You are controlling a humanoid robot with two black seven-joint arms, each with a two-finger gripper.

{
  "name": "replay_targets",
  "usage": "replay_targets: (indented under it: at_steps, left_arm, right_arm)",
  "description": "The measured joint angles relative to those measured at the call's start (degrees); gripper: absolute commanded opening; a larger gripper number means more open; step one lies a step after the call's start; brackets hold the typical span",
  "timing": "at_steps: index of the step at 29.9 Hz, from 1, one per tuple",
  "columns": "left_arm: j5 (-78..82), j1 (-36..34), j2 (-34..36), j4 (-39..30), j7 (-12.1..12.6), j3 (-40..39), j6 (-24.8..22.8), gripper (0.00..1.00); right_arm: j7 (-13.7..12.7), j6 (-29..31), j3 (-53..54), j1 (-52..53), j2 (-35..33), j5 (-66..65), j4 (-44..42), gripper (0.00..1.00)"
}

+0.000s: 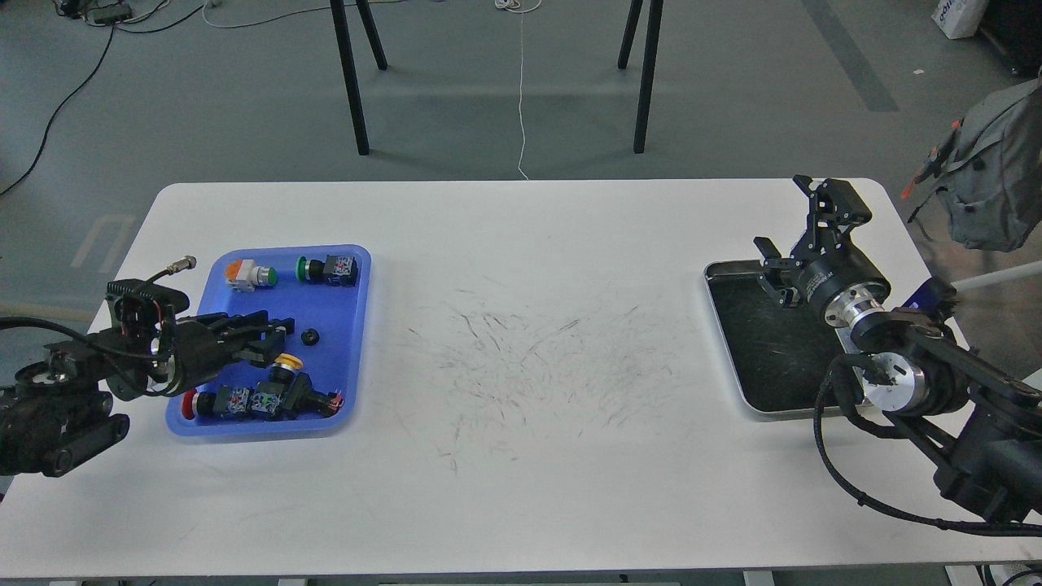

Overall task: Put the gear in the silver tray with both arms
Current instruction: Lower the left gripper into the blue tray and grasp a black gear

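Note:
The gear (309, 335) is a small black round part lying in the blue plastic tray (358, 268) at the left. My left gripper (279, 335) reaches over that tray with its fingers apart and empty, and its tips are just left of the gear without touching it. The silver tray (727, 274) lies at the right with a dark, scratched, bare bottom. My right gripper (783, 216) hovers over the silver tray's far right corner, open and empty.
The blue tray also holds several push-button switches: an orange-and-white one (244, 274), a green one (326, 268), and a yellow-capped one (286, 362) with a red one (192, 402) at the front. A grey backpack (989, 179) hangs beyond the table's right edge.

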Motion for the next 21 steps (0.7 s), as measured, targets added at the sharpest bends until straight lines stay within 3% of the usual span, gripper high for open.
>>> replay_targets:
  at_steps: [8,21]
  left_arm:
    - [0.0,0.0,-0.1,0.0,0.0,0.6,0.8,0.26]
    - [-0.2,-0.5,0.0,-0.8,0.0,0.6,1.0,0.21]
  right_arm:
    - [0.0,0.0,0.0,0.0,-0.1,0.0,0.0,0.99]
    - [0.0,0.0,0.0,-0.1,-0.1,0.0,-0.1,0.99]
